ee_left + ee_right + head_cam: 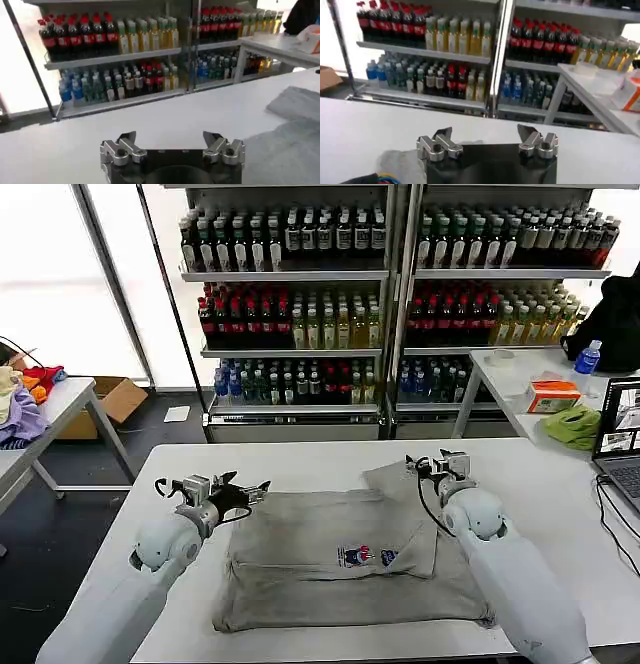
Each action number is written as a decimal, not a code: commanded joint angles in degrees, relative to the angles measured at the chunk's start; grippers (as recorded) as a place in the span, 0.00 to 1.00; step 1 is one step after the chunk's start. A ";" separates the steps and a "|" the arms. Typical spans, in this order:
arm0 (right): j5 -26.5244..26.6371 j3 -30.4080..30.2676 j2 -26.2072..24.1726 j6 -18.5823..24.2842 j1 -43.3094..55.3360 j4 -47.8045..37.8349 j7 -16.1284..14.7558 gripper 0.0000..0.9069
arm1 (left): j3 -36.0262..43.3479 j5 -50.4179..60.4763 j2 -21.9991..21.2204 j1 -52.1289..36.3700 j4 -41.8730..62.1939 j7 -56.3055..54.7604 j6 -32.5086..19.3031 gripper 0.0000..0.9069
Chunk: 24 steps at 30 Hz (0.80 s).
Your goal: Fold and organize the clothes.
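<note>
A light grey shirt (340,559) lies partly folded on the white table (280,459), its small multicoloured chest print (365,556) facing up and one side folded over toward the middle. My left gripper (250,485) hovers open at the shirt's upper left corner, with nothing between its fingers. In the left wrist view the left gripper (172,137) stands wide apart over bare table, with grey shirt (295,105) off to one side. My right gripper (425,464) is open above the shirt's upper right corner. The right wrist view shows the right gripper (485,132) empty.
Drink shelves (390,294) stand behind the table. A side table (520,379) at right holds a lime-green cloth (573,426), an orange box (552,394), a bottle (587,359) and a laptop (620,444). Coloured garments (25,399) lie on a table at left, near a cardboard box (118,399).
</note>
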 commanded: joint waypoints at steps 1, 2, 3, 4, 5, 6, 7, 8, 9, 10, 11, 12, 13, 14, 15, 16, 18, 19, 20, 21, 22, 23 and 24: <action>-1.12 -0.78 4.61 -0.29 4.97 -9.76 -0.05 1.00 | 1.47 0.08 -1.13 -3.08 5.95 0.08 0.27 1.00; -1.47 -0.71 4.80 -0.30 4.79 -9.76 -0.08 1.00 | 1.24 0.06 -0.88 -2.48 5.60 0.03 0.31 1.00; -1.80 -0.67 4.96 -0.35 4.70 -9.79 -0.07 1.00 | 1.17 0.07 -0.78 -2.22 5.43 0.06 0.32 1.00; -2.46 -0.59 5.10 -0.41 4.60 -9.98 -0.06 1.00 | 1.03 0.05 -0.60 -1.95 5.19 0.08 0.32 1.00; -2.60 -0.56 5.27 -0.39 4.51 -10.11 -0.04 1.00 | 1.00 0.00 -0.49 -1.72 5.13 0.11 0.29 1.00; -2.65 -0.48 5.48 -0.36 4.44 -10.36 0.05 1.00 | 1.05 0.07 -0.49 -1.54 5.20 0.17 0.25 1.00; -2.70 -0.43 5.59 -0.34 4.39 -10.44 0.08 1.00 | 1.05 0.14 -0.61 -1.44 5.38 0.18 0.20 1.00; -2.78 -0.29 5.70 -0.35 4.36 -10.71 0.07 1.00 | 1.05 0.29 -0.90 -1.33 5.80 0.22 0.13 1.00; -2.80 -0.19 5.78 -0.34 4.37 -10.82 0.06 1.00 | 1.04 0.45 -1.07 -1.31 5.98 0.28 0.04 1.00; -2.77 -0.05 5.85 -0.30 4.38 -11.08 0.03 1.00 | 1.03 0.56 -1.33 -1.27 6.10 0.34 -0.05 1.00; -2.75 0.10 5.98 -0.20 4.48 -11.45 -0.04 1.00 | 1.01 0.87 -1.66 -1.26 6.63 0.37 -0.15 1.00; -2.75 0.16 6.03 -0.07 4.50 -11.70 -0.15 1.00 | 1.00 0.87 -1.77 -1.27 6.75 0.37 -0.18 1.00; -2.74 0.22 6.12 0.10 4.57 -11.99 -0.28 1.00 | 0.98 1.14 -1.90 -1.26 6.90 0.39 -0.20 1.00; -2.78 0.37 6.26 0.15 4.59 -12.24 -0.43 1.00 | 0.94 1.19 -1.97 -1.28 7.00 0.45 -0.21 1.00; -2.82 0.43 6.37 0.17 4.56 -12.41 -0.44 1.00 | 0.94 1.18 -1.98 -1.29 7.05 0.47 -0.20 1.00; -2.85 0.54 6.52 0.20 4.49 -12.50 -0.47 1.00 | 0.97 1.17 -1.94 -1.30 7.15 0.50 -0.21 1.00; -2.84 0.70 6.77 0.27 4.16 -12.61 -0.59 1.00 | 1.33 1.48 -1.87 -1.30 7.50 0.53 -0.21 1.00; -2.85 0.73 6.90 0.41 3.99 -12.63 -0.70 1.00 | 1.38 1.68 -1.89 -1.29 7.62 0.55 -0.23 1.00; -2.85 0.73 7.01 0.77 3.77 -12.70 -0.85 1.00 | 1.41 1.84 -1.98 -1.22 7.88 0.58 -0.34 1.00; -2.86 0.75 7.15 0.88 3.69 -12.74 -0.91 1.00 | 1.38 2.00 -2.07 -1.19 8.09 0.61 -0.38 1.00; -2.93 0.80 7.26 0.99 3.59 -12.78 -0.99 1.00 | 1.32 2.06 -2.24 -1.08 8.19 0.61 -0.41 1.00; -3.03 0.85 7.43 1.03 3.47 -12.78 -1.02 1.00 | 1.34 2.57 -2.29 -0.91 8.30 0.64 -0.55 1.00; -3.47 1.02 7.74 1.12 3.04 -12.74 -1.16 1.00 | 1.49 3.28 -2.27 -0.75 8.38 0.86 -0.82 0.90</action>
